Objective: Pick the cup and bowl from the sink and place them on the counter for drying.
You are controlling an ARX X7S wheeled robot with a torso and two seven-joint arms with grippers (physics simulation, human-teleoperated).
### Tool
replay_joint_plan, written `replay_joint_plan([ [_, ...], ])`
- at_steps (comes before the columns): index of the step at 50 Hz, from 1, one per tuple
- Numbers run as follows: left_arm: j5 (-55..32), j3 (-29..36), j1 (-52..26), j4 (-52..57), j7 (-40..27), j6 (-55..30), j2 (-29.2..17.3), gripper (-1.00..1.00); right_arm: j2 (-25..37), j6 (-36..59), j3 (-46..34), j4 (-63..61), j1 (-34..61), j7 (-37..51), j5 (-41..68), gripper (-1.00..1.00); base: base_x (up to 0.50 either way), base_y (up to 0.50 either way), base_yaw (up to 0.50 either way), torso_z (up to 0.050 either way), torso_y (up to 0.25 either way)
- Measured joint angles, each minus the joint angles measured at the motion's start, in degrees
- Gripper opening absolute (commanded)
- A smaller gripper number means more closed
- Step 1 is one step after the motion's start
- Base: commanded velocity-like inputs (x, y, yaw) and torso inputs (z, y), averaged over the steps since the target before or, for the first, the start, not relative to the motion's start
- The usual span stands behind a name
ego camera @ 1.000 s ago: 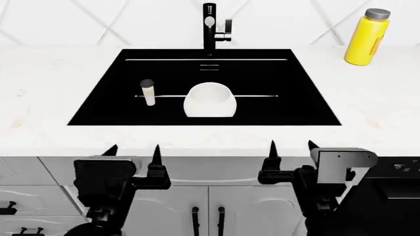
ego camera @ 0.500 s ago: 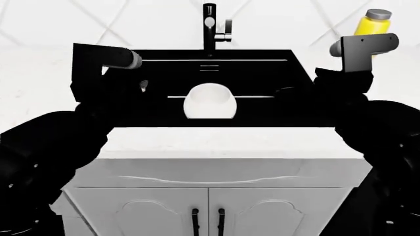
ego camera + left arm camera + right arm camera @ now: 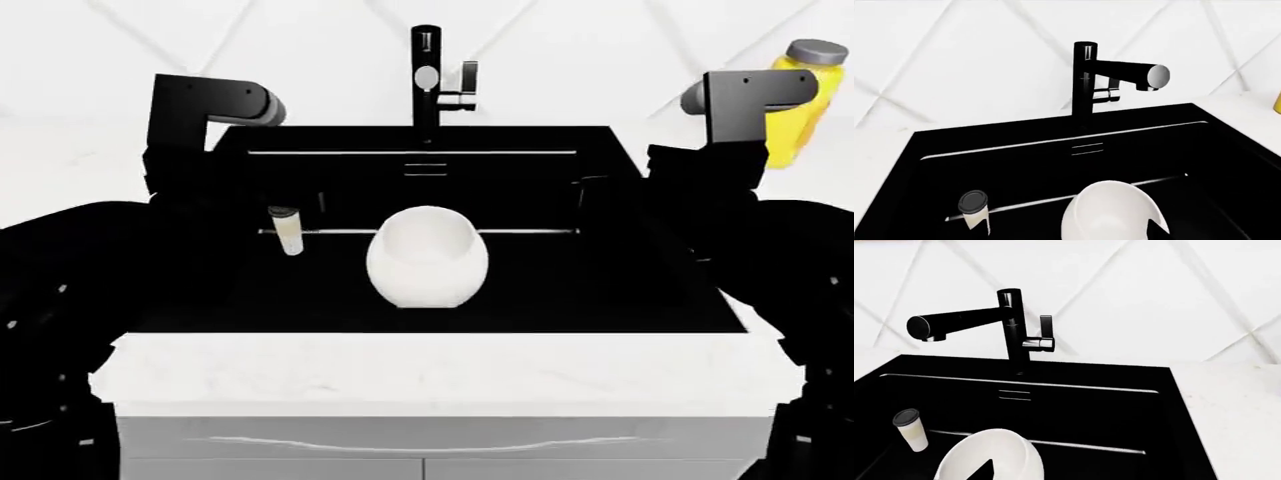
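Note:
The white bowl [image 3: 427,255] lies tilted in the middle of the black sink [image 3: 641,290]. The small whitish cup [image 3: 284,230] with a dark rim stands to its left. Both arms hang over the sink's two sides, dark against the basin. In the left wrist view, my left gripper [image 3: 1071,234] is open and empty. One fingertip [image 3: 1157,227] shows over the bowl [image 3: 1111,212], the other beside the cup [image 3: 974,207]. My right gripper [image 3: 1067,475] is open and empty. One fingertip [image 3: 987,470] shows over the bowl [image 3: 987,455]; the other is lost against the black basin. The cup [image 3: 911,430] stands apart.
The black faucet [image 3: 427,75] stands behind the sink, its spout over the basin. A yellow bottle [image 3: 801,100] stands on the white counter [image 3: 427,375] at the back right. The counter runs along the front and both sides of the sink.
Both arms rose from below the counter's front edge to over the sink's sides. The head view moved closer, so bowl and cup look larger. Bowl and cup have not moved.

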Motion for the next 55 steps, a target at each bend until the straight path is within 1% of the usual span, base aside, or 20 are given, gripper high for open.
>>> replay_joint_plan([
  [17, 0.02, 0.46, 1.62, -1.09, 0.93, 1.24, -1.23, 1.00, 0.34, -0.68, -0.45, -1.02, -1.99, 0.56, -0.11, 1.00, 0.50, 0.06, 0.00, 0.000, 0.001],
  [27, 0.00, 0.75, 2.61, -1.19, 1.11, 1.77, -1.65, 1.00, 0.47, -0.99, -0.77, -1.00, -2.75, 0.69, -0.16, 1.00, 0.47, 0.17, 0.00, 0.000, 0.001],
  [35, 0.21, 1.25, 3.13, -1.40, 0.96, 2.21, -1.49, 1.00, 0.68, -1.81, -1.26, -0.72, -3.30, 0.73, -0.60, 1.00, 0.29, 0.11, 0.00, 0.000, 0.000],
  [55, -0.39, 1.54, 4.34, -1.18, 1.07, 2.36, -2.04, 1.00, 1.24, -4.57, -1.37, -0.46, -4.85, 0.23, -1.12, 1.00, 0.26, 0.00, 0.00, 0.000, 0.001],
])
